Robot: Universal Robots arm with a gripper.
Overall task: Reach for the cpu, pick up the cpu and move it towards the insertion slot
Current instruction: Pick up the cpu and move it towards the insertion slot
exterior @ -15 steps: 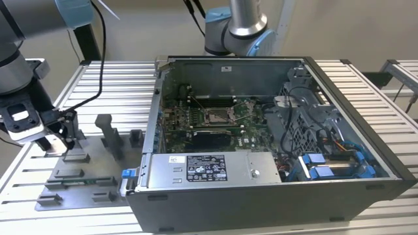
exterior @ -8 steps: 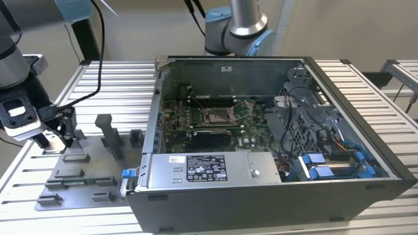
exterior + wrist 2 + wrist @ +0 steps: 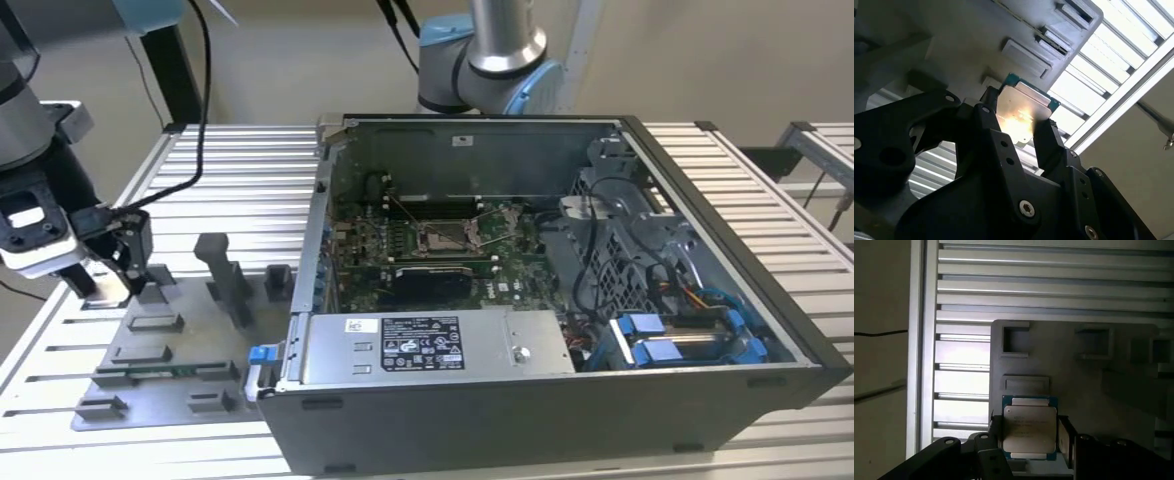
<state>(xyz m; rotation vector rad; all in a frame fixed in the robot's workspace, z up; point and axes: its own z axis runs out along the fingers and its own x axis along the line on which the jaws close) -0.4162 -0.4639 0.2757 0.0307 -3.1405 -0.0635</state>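
Note:
The cpu [image 3: 1029,427] is a thin square chip with a silvery top and a green rim, and its top glints in the second wrist view [image 3: 1021,112]. In both wrist views my gripper [image 3: 1029,434] [image 3: 1019,119] has a black finger [image 3: 996,432] pressed against each side edge, shut on the chip. It hangs well above the grey fixture plate [image 3: 1084,390]. In the exterior view my gripper [image 3: 118,283] stands over that plate [image 3: 174,375] at the exterior view's left. The insertion slot [image 3: 447,237], a silvery frame on green board, lies inside the open computer case [image 3: 534,420], well to the exterior view's right.
Grey fixture blocks [image 3: 220,275] stand upright on the plate between my gripper and the case wall [image 3: 320,210]. A power supply [image 3: 427,345] fills the case's near side, with cables and blue drive brackets [image 3: 681,340] beside it. Another arm's base [image 3: 481,60] rises behind the case. The table [image 3: 254,180] is slatted aluminium.

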